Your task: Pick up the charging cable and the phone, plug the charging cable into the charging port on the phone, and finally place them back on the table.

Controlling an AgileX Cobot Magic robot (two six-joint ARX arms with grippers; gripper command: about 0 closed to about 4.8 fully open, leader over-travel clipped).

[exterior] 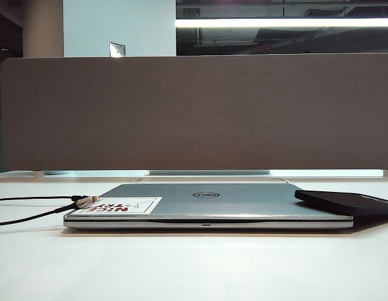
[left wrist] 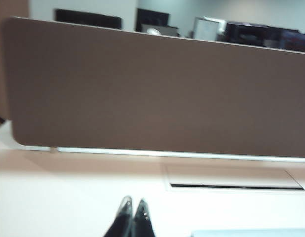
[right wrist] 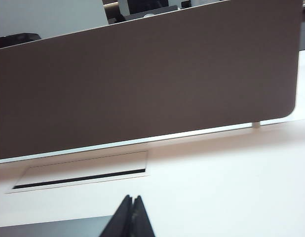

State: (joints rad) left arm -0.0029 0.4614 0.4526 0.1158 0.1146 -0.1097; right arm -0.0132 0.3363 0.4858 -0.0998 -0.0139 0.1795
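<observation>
Nothing lifted yet — left gripper (left wrist: 133,217) and right gripper (right wrist: 132,215) both pinched shut and empty above the table (exterior: 194,263), so next each must open and drop, seemingly toward the charging cable (exterior: 87,200) left of the laptop (exterior: 206,204) and the phone (exterior: 348,202) at its right.

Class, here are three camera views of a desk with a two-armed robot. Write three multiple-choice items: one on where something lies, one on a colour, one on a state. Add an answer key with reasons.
1. Where does the phone lie?
A. on the laptop's right corner
B. on the sticker
C. against the divider

2. What colour is the sticker's lettering?
A. blue
B. red
C. green

3. How do the left gripper and right gripper stand?
A. both open
B. one open
C. both shut

Key: 1 A, it overlaps the laptop at the right. 2 B, the sticker shows red letters. 3 C, each wrist view shows fingertips together, holding nothing.
</observation>
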